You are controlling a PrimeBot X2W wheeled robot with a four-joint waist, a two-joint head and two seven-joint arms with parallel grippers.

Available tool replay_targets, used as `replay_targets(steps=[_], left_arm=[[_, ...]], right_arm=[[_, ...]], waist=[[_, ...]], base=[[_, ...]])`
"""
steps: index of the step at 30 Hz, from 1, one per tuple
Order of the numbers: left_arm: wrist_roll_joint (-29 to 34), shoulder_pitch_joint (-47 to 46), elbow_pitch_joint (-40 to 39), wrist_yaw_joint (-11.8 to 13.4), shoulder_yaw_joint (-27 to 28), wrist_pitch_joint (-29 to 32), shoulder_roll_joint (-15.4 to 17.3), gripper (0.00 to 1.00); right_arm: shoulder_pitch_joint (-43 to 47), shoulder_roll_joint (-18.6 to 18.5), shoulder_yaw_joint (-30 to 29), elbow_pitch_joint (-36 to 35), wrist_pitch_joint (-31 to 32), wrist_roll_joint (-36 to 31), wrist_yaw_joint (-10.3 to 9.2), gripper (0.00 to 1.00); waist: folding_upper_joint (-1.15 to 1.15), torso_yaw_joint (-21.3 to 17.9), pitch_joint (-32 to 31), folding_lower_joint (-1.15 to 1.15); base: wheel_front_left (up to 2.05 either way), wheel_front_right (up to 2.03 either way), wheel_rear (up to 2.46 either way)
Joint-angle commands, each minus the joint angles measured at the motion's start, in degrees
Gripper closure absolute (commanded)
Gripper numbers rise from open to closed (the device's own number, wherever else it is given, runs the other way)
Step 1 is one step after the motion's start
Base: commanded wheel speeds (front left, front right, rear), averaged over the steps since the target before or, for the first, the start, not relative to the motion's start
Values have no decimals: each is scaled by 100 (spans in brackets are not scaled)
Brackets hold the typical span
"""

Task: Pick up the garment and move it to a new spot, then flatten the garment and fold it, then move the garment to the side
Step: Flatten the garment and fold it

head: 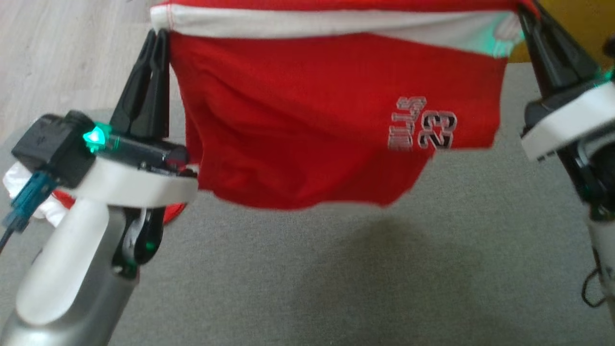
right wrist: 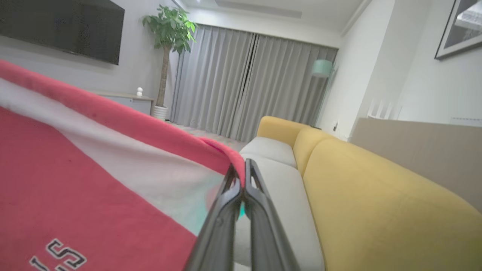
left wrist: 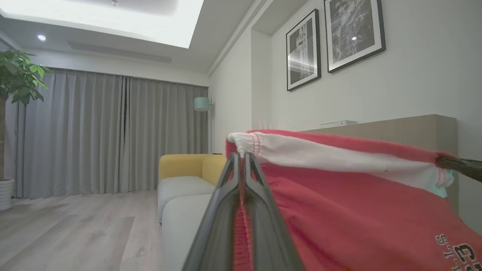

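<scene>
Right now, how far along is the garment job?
Done: the garment is lifted, hanging clear of the grey surface. In hand: left gripper and right gripper are each shut on a top corner, stretching it between them. Left: setting it down, flattening, folding, moving it aside.

The red garment (head: 336, 120) hangs stretched between the left gripper (head: 160, 36) and the right gripper (head: 522, 12), both pinched on its top hem, forming a curtain across the middle. Below its lower edge the grey surface (head: 336, 278) lies open from side to side. A white and red cloth heap (head: 29, 192) sits at the far left; the yellow sofa back (head: 571, 33) stands just beyond the right gripper
</scene>
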Motion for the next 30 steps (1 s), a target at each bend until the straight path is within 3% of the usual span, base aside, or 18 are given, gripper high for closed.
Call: replay_targets(steps=[1, 6, 12, 17, 22, 26, 30], left_arm=[[-47, -216, -355, 84, 337, 136, 286, 100], [-214, -441, -423, 92, 348, 521, 321, 100], [-294, -1377, 517, -244, 302, 670, 210, 100], [-182, -2818, 1823, -625, 364, 401, 5, 100], [-128, -3970, 2944, -847, 495, -237, -345, 100], [-195, -4239, 3592, -1049, 413, -532, -664, 100], [-241, -3965, 4065, -1233, 148, -668, -913, 100]], right_arm=[[-19, -47, -89, -384, 284, 68, -4, 100], [-144, 46, -338, -581, 919, 57, -4, 100], [-1179, -32, -100, 278, 892, 13, -4, 100], [-2894, 42, 21, 1767, 47, -283, -4, 100], [-4188, 412, -312, 3086, -1167, -857, -4, 100], [-4418, 643, -343, 3979, -1583, -1058, -4, 100], [-4137, 637, -109, 4786, -1639, -1019, -4, 100]], waist=[[0, -21, 89, 1], [0, -51, 578, 1], [0, -118, 1332, 1], [0, -181, 2106, 1], [0, -162, 2567, 1], [0, -109, 2749, 1], [0, -18, 2800, 1]], base=[[0, 0, 0], [0, 0, 0], [0, 0, 0], [0, 0, 0], [0, 0, 0], [0, 0, 0], [0, 0, 0]])
